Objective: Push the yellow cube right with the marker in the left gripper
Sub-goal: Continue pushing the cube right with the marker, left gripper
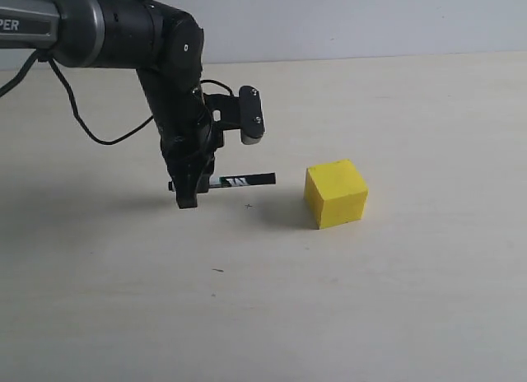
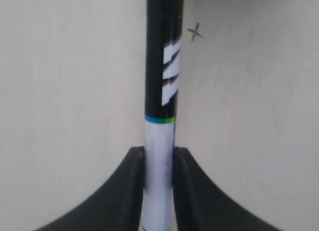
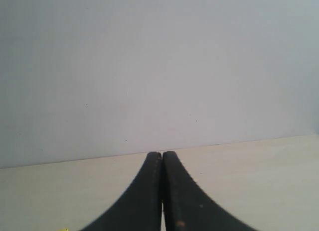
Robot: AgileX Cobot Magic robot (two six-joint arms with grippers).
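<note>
Left gripper point(image 1: 188, 197), centre-left: clamped on marker point(image 1: 244, 181) by its white barrel, black cap pointing right | yellow cube point(image 1: 336, 193), right of centre, apart from cap: judged light, rigid, matte; push mid left face | right gripper point(image 3: 162, 157): closed, empty | containers: none seen

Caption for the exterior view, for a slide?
Black left claw holds a black-and-white marker pen level, pointing at a bright yellow solid cube, not yet touching.
</note>
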